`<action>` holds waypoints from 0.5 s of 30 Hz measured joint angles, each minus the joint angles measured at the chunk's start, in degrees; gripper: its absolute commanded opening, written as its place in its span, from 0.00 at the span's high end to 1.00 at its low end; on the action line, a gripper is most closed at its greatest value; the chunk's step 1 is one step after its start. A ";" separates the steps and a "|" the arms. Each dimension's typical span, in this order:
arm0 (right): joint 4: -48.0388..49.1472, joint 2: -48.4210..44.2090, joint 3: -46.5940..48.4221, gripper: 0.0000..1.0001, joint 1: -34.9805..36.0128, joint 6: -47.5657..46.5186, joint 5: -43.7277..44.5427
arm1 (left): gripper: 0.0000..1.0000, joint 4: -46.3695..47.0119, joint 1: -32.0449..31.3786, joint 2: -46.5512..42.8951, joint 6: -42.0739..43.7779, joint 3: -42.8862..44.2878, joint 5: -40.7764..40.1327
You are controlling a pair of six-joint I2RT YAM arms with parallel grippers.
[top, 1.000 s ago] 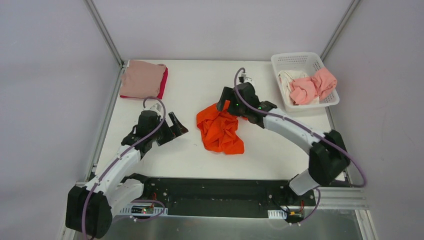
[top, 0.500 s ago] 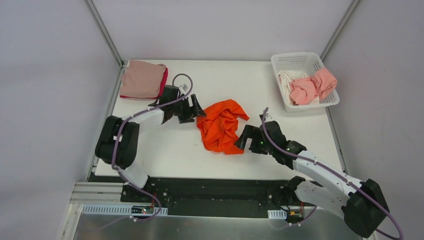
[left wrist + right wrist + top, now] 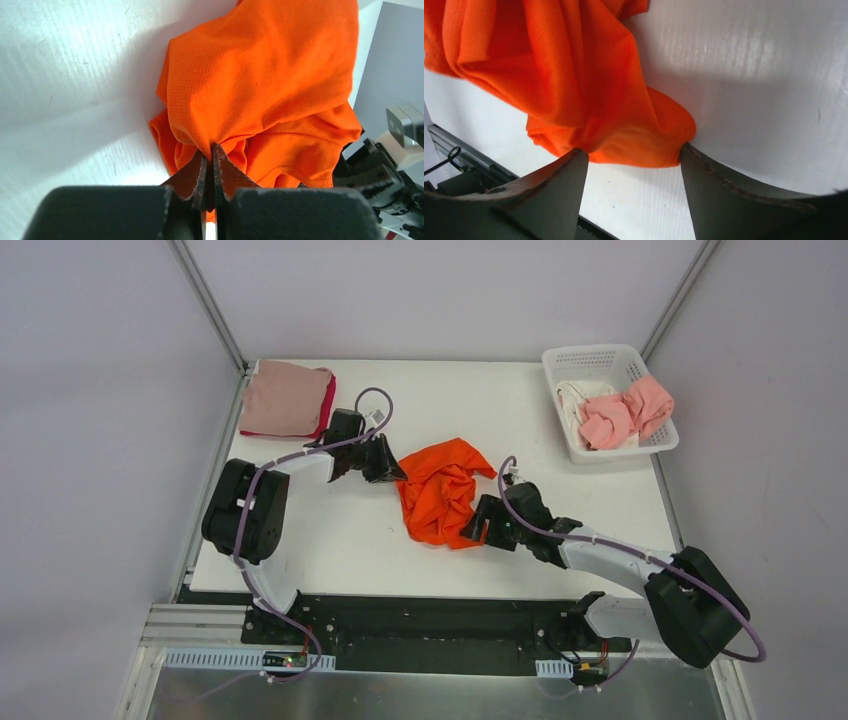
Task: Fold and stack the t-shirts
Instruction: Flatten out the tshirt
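A bright orange t-shirt (image 3: 440,490) lies crumpled in the middle of the white table (image 3: 330,530). My left gripper (image 3: 392,468) is at its upper left edge. In the left wrist view this gripper (image 3: 210,150) is shut on a pinched fold of the orange t-shirt (image 3: 260,85). My right gripper (image 3: 478,525) sits low at the shirt's lower right edge. In the right wrist view it (image 3: 631,155) is open, with the hem of the orange t-shirt (image 3: 574,75) bunched between its two fingertips (image 3: 574,165).
A folded dusty pink shirt (image 3: 283,395) lies on a crimson one (image 3: 328,405) at the back left corner. A white lattice basket (image 3: 596,357) at the back right holds a salmon pink shirt (image 3: 625,410) and a white one (image 3: 574,400).
The left arm swung up to the shirt's left edge and its jaws closed on the cloth. The right arm left the shirt's top for its lower right edge, and its jaws narrowed.
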 measured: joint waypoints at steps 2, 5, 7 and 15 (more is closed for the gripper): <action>2.16 2.47 0.50 0.59 -0.02 0.02 0.07 | 1.00 0.00 0.00 -1.97 0.00 -1.03 -0.61; 4.68 6.05 1.25 1.00 -0.04 -0.55 -0.31 | 1.00 0.00 0.00 -5.95 0.04 -2.91 -1.88; 3.72 6.95 1.70 1.00 -0.04 -0.44 -0.85 | 1.00 -0.52 0.00 -8.85 0.15 -3.76 -3.50; -15.65 -7.65 11.89 1.00 -0.02 -2.16 7.61 | 1.00 -5.25 -0.33 -28.39 2.16 -4.09 -14.25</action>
